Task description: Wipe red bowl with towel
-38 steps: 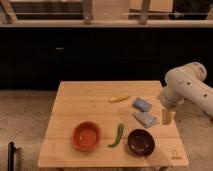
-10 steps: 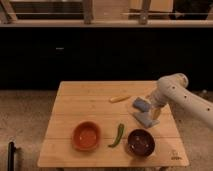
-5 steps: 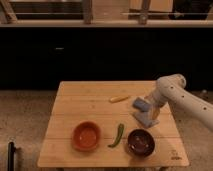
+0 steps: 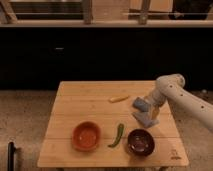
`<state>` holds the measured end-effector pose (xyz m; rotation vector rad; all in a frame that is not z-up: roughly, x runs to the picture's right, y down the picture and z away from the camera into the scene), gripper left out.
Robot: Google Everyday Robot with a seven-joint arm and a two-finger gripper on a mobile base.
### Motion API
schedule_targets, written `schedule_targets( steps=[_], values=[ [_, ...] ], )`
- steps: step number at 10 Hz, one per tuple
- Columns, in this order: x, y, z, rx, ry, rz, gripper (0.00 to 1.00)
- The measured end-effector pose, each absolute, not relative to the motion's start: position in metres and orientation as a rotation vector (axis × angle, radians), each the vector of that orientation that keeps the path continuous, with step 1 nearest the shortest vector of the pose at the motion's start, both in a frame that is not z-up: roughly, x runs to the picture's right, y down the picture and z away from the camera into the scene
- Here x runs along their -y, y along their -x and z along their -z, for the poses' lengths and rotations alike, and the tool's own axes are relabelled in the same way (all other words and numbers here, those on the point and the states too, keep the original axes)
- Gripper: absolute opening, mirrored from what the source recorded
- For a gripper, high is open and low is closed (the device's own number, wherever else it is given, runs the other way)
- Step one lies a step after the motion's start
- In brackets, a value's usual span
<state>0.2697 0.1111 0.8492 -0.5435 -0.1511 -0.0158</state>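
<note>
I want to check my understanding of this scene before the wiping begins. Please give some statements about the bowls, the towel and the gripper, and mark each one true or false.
1. The red bowl stands on the wooden table. True.
2. The towel lies inside the red bowl. False: it lies on the table, apart from that bowl, beyond the dark bowl.
3. A green pepper lies between the two bowls. True.
4. The gripper hangs above the red bowl. False: it is at the towel, on the side of the table from which the arm reaches in.
</note>
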Motion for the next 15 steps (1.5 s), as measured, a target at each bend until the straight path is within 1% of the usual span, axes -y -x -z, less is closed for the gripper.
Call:
schedule_targets(
  steps=[4, 7, 15],
  values=[
    [-0.121, -0.260, -0.847, 0.195, 0.515, 0.141, 0.80],
    [-0.142, -0.258, -0.842, 0.241, 0.503, 0.243, 0.80],
    [-0.184, -0.251, -0.854, 0.355, 0.598, 0.401, 0.80]
  ],
)
